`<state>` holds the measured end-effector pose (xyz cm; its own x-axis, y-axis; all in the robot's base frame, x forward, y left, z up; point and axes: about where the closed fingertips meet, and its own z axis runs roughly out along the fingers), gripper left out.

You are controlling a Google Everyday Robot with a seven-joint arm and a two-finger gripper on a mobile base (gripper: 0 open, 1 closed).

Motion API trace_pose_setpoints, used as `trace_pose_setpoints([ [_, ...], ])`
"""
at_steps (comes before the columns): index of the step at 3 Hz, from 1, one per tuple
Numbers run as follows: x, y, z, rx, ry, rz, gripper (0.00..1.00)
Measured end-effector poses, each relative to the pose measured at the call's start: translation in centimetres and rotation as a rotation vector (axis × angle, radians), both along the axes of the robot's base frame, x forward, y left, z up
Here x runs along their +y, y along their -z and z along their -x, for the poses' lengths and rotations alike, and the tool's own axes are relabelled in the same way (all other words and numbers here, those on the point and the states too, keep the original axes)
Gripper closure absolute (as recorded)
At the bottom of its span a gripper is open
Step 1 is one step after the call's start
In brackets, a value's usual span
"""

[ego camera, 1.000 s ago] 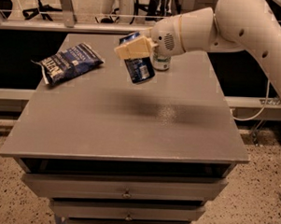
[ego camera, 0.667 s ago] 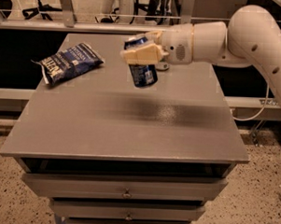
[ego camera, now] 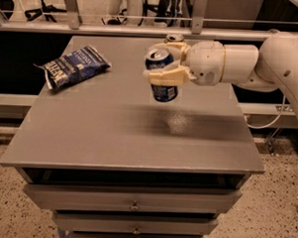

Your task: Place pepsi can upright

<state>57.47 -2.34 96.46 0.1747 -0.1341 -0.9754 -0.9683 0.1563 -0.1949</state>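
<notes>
The pepsi can (ego camera: 162, 91) is dark blue with a silver top. It hangs nearly upright in the air above the middle of the grey tabletop (ego camera: 89, 133). My gripper (ego camera: 165, 62) reaches in from the right and is shut on the can, its cream fingers (ego camera: 171, 76) clamped across the can's upper half. The white arm runs off to the right edge.
A crinkled blue chip bag (ego camera: 72, 65) lies at the table's back left. The top of another can (ego camera: 174, 37) shows just behind my gripper. Drawers sit below the front edge. A rail and chair legs stand behind the table.
The gripper has turned the can from tilted to nearly upright. The wrist has swung toward the front of the table.
</notes>
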Motion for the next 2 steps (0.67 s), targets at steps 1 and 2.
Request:
trace_pose_setpoints([
  [1, -0.9, 1.4, 0.7, -0.055, -0.014, -0.057, 1.00],
  [2, -0.9, 3.3, 1.2, -0.042, -0.027, -0.123, 0.98],
])
